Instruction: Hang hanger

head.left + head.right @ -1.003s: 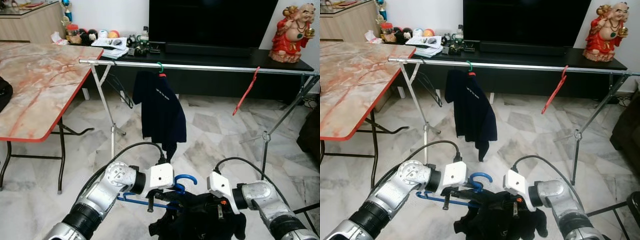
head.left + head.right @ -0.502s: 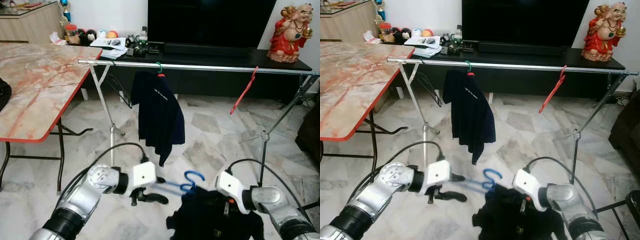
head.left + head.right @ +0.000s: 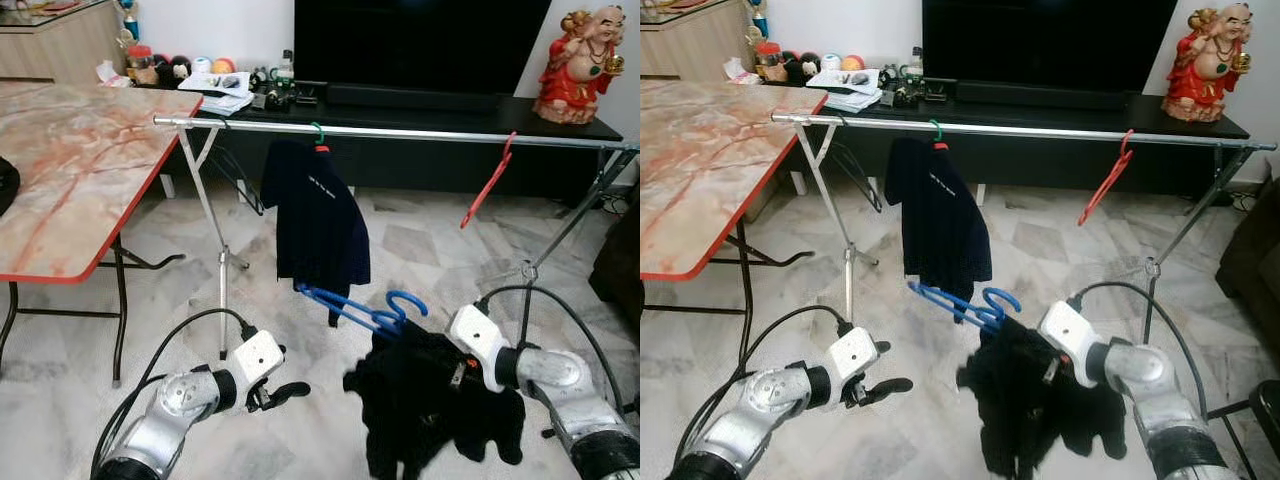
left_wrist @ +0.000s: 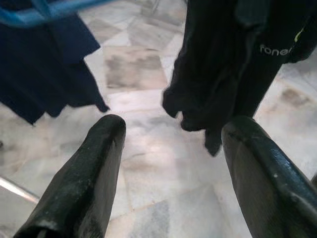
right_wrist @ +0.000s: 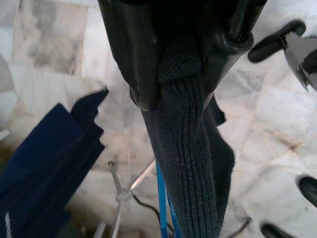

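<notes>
A blue hanger (image 3: 352, 306) carries a black garment (image 3: 430, 405) and hangs in the air below the metal rail (image 3: 400, 133). Its hook (image 3: 408, 300) points up. My right gripper (image 3: 452, 376) is shut on the black garment at its knit collar (image 5: 181, 69), beside the hanger's neck. The fingers (image 5: 130, 54) pinch the fabric from both sides. My left gripper (image 3: 283, 394) is low at the left, open and holding nothing, with its fingers (image 4: 94, 168) wide apart over the floor.
A navy shirt (image 3: 318, 215) hangs on a green hanger at the rail's middle. A red hanger (image 3: 488, 180) hangs further right. A marble-top folding table (image 3: 70, 170) stands at the left. A TV bench (image 3: 420, 110) with a red figurine (image 3: 580, 65) is behind the rail.
My left gripper let go of the blue hanger, opened and dropped low to the left. My right arm lifted the hanger and black garment up and to the right, towards the rail.
</notes>
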You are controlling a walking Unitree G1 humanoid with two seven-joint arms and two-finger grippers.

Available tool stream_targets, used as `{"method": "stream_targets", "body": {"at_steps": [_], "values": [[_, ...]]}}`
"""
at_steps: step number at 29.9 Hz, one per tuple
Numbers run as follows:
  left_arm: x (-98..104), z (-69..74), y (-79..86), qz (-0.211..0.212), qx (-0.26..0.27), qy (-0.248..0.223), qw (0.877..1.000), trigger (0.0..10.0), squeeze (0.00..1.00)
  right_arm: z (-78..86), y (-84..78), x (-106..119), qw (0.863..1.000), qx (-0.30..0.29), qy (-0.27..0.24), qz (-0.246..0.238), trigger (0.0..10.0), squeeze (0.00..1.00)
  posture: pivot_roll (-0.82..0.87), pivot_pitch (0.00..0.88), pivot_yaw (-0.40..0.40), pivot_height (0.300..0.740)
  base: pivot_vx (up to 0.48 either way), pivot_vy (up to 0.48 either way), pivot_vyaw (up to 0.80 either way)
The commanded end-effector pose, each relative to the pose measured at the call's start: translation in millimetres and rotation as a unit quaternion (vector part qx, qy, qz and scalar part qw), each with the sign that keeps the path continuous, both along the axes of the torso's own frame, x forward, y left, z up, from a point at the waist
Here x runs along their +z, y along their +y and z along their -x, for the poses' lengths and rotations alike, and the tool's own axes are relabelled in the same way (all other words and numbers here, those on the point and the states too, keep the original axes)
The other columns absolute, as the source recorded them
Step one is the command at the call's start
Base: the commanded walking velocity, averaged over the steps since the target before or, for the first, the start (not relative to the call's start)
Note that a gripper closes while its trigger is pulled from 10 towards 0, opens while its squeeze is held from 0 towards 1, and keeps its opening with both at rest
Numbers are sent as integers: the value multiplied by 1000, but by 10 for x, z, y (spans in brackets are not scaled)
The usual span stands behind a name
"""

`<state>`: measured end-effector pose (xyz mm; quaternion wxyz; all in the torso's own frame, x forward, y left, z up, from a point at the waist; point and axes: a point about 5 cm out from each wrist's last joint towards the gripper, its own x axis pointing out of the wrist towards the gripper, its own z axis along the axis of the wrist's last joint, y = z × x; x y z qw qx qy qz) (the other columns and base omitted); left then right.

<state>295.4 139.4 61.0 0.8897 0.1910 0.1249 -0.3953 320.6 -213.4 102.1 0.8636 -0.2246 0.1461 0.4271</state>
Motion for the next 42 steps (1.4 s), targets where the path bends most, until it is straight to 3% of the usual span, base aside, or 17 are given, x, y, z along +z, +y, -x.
{"method": "stream_targets", "body": {"at_steps": [1,12,20,28,29,30,42], "values": [[-104,39,-9,9,20,10,1000,10000,0,-26,63,184,999,10,-34,-16,0,0,9,47,-47,740,0,0,0],[-235,-84,-69,4,83,10,997,10000,0,53,365,686,991,65,-108,-40,0,0,-15,49,-46,740,0,0,0],[-246,-155,-126,9,106,5,994,10000,0,196,527,804,988,97,-108,-51,0,0,-25,51,-52,740,0,0,0],[-265,-168,-208,42,111,19,993,10000,0,292,577,827,988,103,-98,-55,0,0,-48,52,-52,740,0,0,0],[-266,-167,-223,43,107,20,993,4627,0,288,580,833,989,99,-99,-55,0,0,-48,52,-52,740,0,0,0],[-264,-163,-241,49,100,23,994,0,0,288,586,841,989,99,-99,-57,0,0,-45,51,-53,740,0,0,0],[-298,-128,-294,55,75,36,995,0,0,287,590,890,989,94,-101,-58,0,0,-51,47,-54,740,0,0,0]]}}
